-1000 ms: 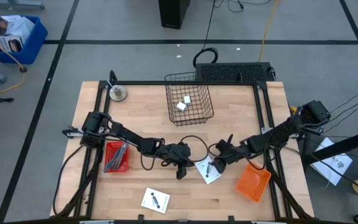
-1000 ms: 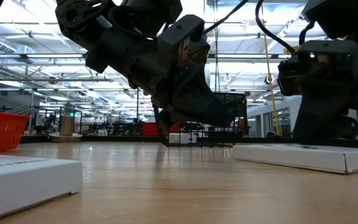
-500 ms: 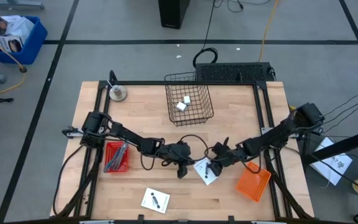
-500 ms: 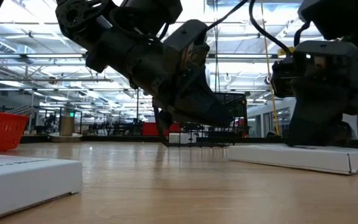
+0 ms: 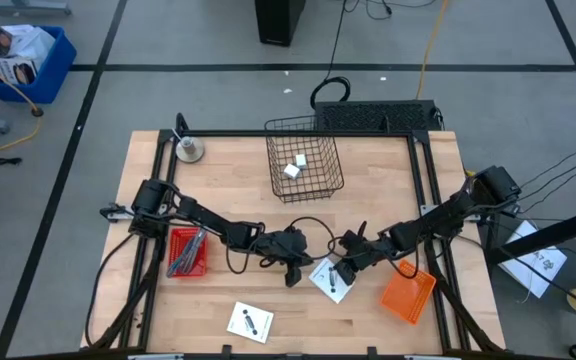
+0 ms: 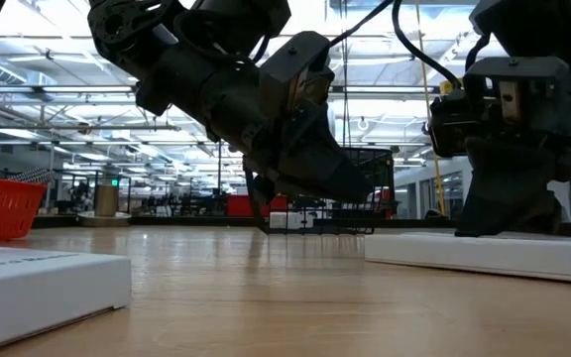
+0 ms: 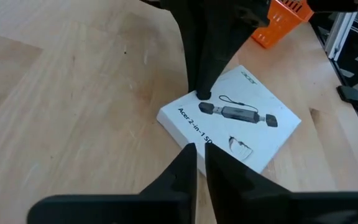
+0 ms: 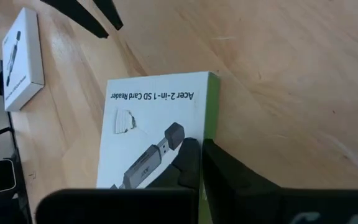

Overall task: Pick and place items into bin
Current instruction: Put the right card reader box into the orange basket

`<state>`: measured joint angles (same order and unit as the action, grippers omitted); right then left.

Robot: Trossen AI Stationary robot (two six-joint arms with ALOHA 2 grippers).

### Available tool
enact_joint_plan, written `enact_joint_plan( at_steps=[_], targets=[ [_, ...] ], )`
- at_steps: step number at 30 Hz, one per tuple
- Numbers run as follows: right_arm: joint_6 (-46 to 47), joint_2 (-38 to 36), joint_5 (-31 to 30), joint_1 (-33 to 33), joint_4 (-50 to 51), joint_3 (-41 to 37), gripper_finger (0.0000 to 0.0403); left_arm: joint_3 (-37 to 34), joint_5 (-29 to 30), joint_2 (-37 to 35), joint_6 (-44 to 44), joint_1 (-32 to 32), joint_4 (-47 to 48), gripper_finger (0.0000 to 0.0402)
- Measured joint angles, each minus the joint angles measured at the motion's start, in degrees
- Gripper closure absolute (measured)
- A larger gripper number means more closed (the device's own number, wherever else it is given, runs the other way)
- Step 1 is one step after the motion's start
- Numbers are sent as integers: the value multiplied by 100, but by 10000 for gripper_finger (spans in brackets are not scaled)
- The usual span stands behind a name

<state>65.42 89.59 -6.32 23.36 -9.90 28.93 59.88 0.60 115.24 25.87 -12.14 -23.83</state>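
A flat white card-reader box lies near the table's middle front, printed face up. My right gripper stands on it from the right, its fingers shut. My left gripper hovers just left of the box, fingers all but together, holding nothing. A second white box lies flat near the front edge. The wire bin at the far middle holds small white blocks. My right gripper presses its shut fingertips down on the box's top face, right at the long edge with the green side. The fingers slant down from the table's right. The box lies flat on the table.
A red tray with grey metal tools sits at the left, an orange tray at the front right. A round metal piece stands at the far left corner. Bare wood lies between the boxes and the bin.
My right gripper has sunk onto the box. The box has slid a little toward the table's left and near edges and turned slightly, staying flat.
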Motion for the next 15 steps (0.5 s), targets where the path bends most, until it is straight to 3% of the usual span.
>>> enact_joint_plan(
  at_steps=[7,15],
  targets=[
    [-218,-132,-88,0,-342,0,402,0,0,0,-18,0,0,360],
    [-565,-790,-252,0,-141,-36,401,0,0,0,-18,0,-27,360]
  ],
)
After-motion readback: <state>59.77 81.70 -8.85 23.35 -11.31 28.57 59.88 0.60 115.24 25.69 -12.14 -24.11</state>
